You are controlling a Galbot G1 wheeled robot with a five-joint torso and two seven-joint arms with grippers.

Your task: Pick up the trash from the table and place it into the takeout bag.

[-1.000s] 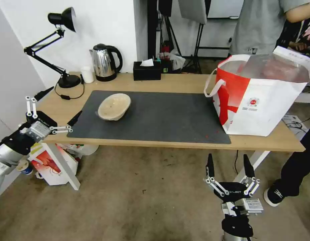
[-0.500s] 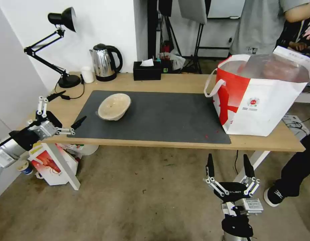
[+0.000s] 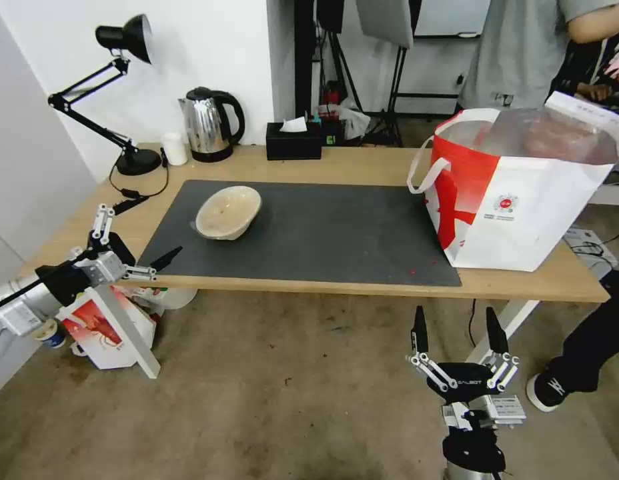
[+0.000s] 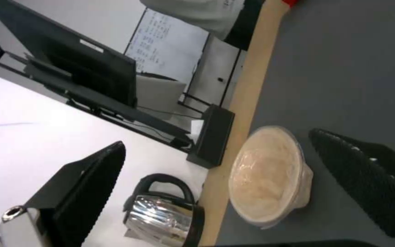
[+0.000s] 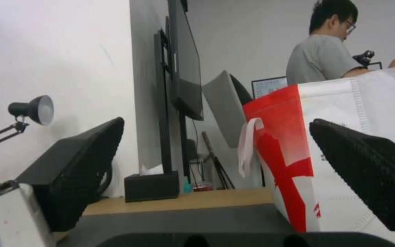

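We see the left pincer (image 3: pixel 153 229) at the near left corner of the long light-wood counter (image 3: pixel 363 167), its two black fingers spread wide with nothing between them, one fingertip (image 3: pixel 168 257) over the near left corner of the large dark grey mat (image 3: pixel 323 233). The shallow beige bowl (image 3: pixel 228 211) rests tilted on the left part of that mat, a short way beyond the pincer and apart from it. In the left wrist view we find the same bowl (image 4: pixel 266 175) framed between the two parted fingers (image 4: pixel 367 178), untouched. The large boxy white takeout bag with a red side panel and white loop handles (image 3: pixel 516 193) stands upright and open-mouthed on the right end of the counter, well apart from the bowl. The right pincer (image 3: pixel 457 332) hangs below and in front of the counter's near edge, fingers pointing up, wide open and holding nothing. At the back of the counter stand a black tissue box (image 3: pixel 293 141) and a steel kettle (image 3: pixel 207 127).
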